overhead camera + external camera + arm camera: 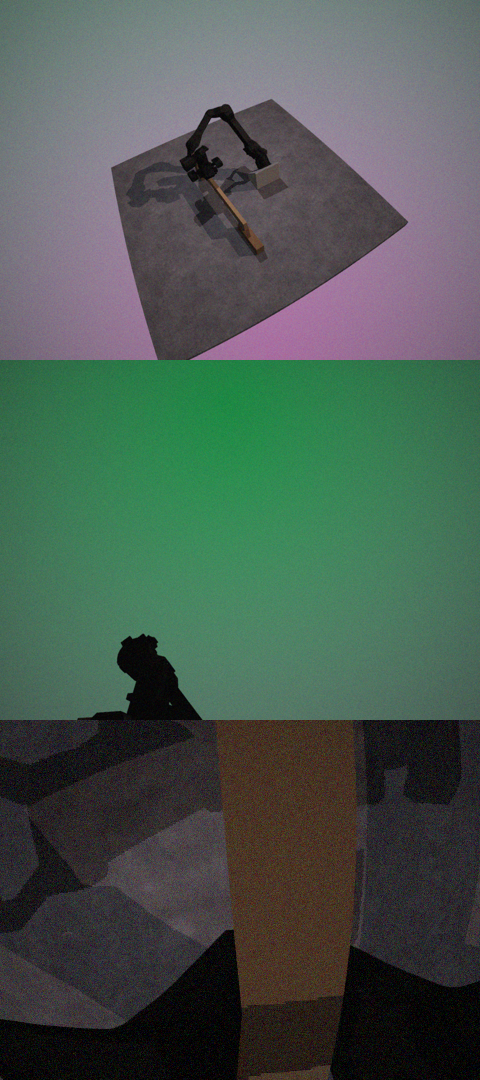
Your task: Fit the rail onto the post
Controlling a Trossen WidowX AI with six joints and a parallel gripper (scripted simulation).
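Note:
The long wooden rail runs from under the gripper to the low footboard block. Its far end sits at the bracket on that block. My gripper is shut on the rail near its near end, with one dark finger on each side in the wrist view. The rail looks raised off the table and close to level in the top view. The post, the pegs and the holes in the rail's end are hidden behind the gripper and arm, so I cannot tell whether they meet.
A pale upright panel stands right of the rail, by the arm's base. The arm arches over the back of the dark table. The exterior view shows only a dark silhouette of the arm low at the left.

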